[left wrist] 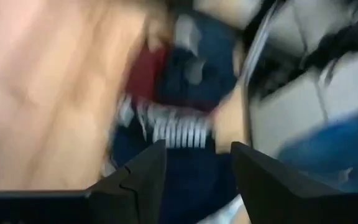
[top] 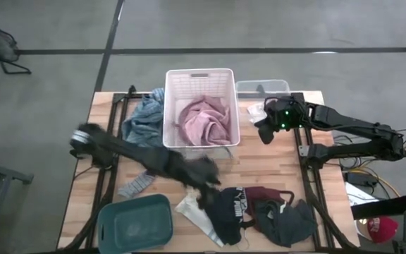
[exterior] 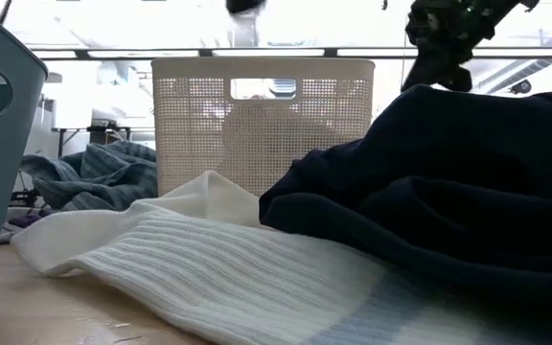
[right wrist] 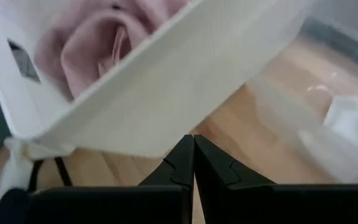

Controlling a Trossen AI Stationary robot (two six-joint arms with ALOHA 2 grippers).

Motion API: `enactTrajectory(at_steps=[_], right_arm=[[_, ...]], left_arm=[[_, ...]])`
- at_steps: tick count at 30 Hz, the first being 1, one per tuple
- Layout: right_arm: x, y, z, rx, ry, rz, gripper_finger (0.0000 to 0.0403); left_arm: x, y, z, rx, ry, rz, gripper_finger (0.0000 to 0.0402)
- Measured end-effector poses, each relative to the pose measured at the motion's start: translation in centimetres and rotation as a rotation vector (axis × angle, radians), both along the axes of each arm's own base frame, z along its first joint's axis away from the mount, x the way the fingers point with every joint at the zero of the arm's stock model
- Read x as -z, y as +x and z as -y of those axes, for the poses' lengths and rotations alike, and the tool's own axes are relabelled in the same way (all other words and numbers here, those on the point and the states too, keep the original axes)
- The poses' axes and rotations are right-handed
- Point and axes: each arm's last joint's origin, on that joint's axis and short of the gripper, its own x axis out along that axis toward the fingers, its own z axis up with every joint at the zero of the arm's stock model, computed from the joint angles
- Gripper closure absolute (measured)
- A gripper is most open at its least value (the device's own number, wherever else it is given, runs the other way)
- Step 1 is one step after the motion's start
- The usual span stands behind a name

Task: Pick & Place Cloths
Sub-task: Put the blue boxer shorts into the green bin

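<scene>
Reaching over the cloth pile at the table's front edge, the left gripper had its fingers parted and empty; it would do well to drop onto one garment's raised fold and pinch only that. The cloths lay crumpled and overlapping, black, maroon, grey and white, one pink piece already in the basket, while the right gripper waited shut beside the basket.
</scene>
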Motion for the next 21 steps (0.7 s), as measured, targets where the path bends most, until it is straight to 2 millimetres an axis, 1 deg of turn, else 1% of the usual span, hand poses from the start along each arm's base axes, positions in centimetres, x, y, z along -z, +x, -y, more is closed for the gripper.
enactTrajectory(at_steps=[1, 2, 4, 5, 6, 8, 9, 10, 11, 14, 16, 19, 21], right_arm=[[0.4, -0.1, -0.1, -0.006, 0.008, -0.011, 0.0394], [0.8, -0.2, -0.2, -0.012, 0.017, -0.014, 0.0394], [1.6, -0.5, -0.3, -0.023, 0.035, -0.032, 0.0394], [1.9, -0.6, -0.3, -0.021, 0.04, -0.034, 0.0394], [2.0, -0.7, -0.4, -0.02, 0.046, -0.03, 0.0394], [2.2, -1.0, -0.5, -0.028, 0.055, -0.028, 0.0394], [2.2, -1.0, -0.6, -0.03, 0.055, -0.023, 0.0394], [2.1, -1.1, -0.6, -0.031, 0.054, -0.017, 0.0394], [2.0, -1.2, -0.6, -0.031, 0.053, -0.012, 0.0394], [1.6, -1.5, -0.7, -0.03, 0.043, 0.017, 0.0394], [1.5, -1.7, -0.8, -0.029, 0.041, 0.024, 0.0394], [1.3, -2.0, -0.9, -0.03, 0.036, 0.039, 0.0394], [1.1, -2.2, -1.0, -0.03, 0.033, 0.047, 0.0394]], left_arm=[[1.4, 0.2, 0.4, 0.006, 0.02, -0.062, 0.0215], [2.0, 0.3, 0.8, 0.008, 0.019, -0.085, 0.0215], [1.4, 1.2, 1.9, 0.023, -0.035, -0.017, 0.0215], [1.7, 1.5, 2.4, 0.047, -0.046, -0.025, 0.0215], [2.7, 1.7, 2.9, 0.063, -0.039, -0.067, 0.0215], [4.2, 2.3, 3.7, 0.077, -0.028, -0.103, 0.0215], [5.4, 2.6, 3.9, 0.082, -0.02, -0.134, 0.0215], [6.6, 2.8, 4.0, 0.078, -0.01, -0.176, 0.0215], [7.2, 3.0, 4.1, 0.073, -0.008, -0.188, 0.0215], [7.4, 3.6, 4.2, 0.055, -0.034, -0.156, 0.0215], [8.1, 3.9, 4.4, 0.043, -0.043, -0.168, 0.0215], [9.8, 4.2, 4.5, 0.046, -0.009, -0.212, 0.0215], [9.9, 4.3, 4.5, 0.068, 0.015, -0.196, 0.0215]])
